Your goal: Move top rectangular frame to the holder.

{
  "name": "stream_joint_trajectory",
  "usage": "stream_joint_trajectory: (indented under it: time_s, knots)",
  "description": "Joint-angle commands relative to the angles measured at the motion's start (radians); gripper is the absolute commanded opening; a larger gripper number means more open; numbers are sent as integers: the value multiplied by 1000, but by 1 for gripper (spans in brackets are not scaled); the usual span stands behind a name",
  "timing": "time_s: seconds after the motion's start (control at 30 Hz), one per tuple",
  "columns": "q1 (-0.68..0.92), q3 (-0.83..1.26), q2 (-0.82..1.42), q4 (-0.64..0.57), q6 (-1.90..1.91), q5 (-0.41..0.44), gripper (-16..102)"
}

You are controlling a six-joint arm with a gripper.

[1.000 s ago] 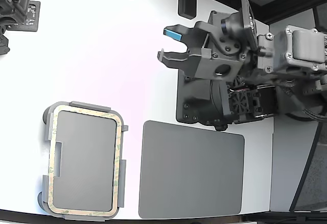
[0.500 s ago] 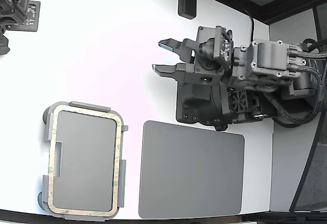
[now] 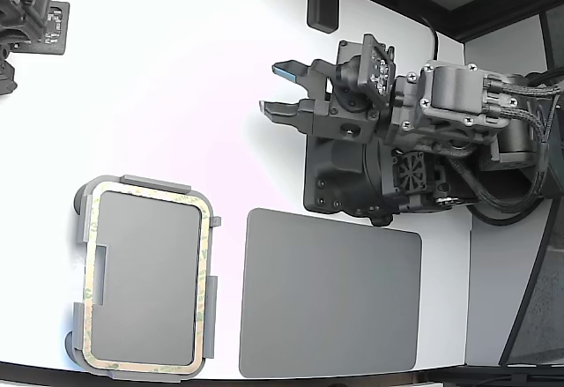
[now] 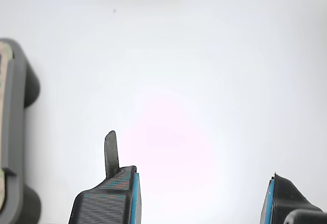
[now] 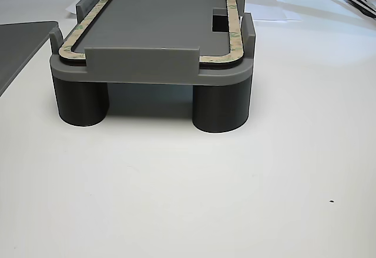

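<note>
Beige frame (image 3: 146, 281) lies seated on the holder (image 3: 82, 228), inside its raised tabs, at the exterior view's lower left. Bare white table (image 3: 176, 96) separates it from the gripper (image 3: 284, 89), whose jaws stand apart and empty. A dark mat (image 3: 330, 294) lies beside the holder; the wrist view cuts off the holder, apparently.

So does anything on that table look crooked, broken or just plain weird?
Nothing stands out. The beige frame lies flat and square inside the tabs of the grey holder, which stands level on its round feet. The dark mat lies flat beside it. The gripper hangs open and empty above bare table.
</note>
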Motion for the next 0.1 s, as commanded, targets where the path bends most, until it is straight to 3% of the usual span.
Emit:
stream_joint_trajectory:
  time_s: [0.0, 0.07]
  knots:
    - [-15, -20, 21, -6, -2, 2, 100]
    - [-15, -20, 21, -6, -2, 2, 100]
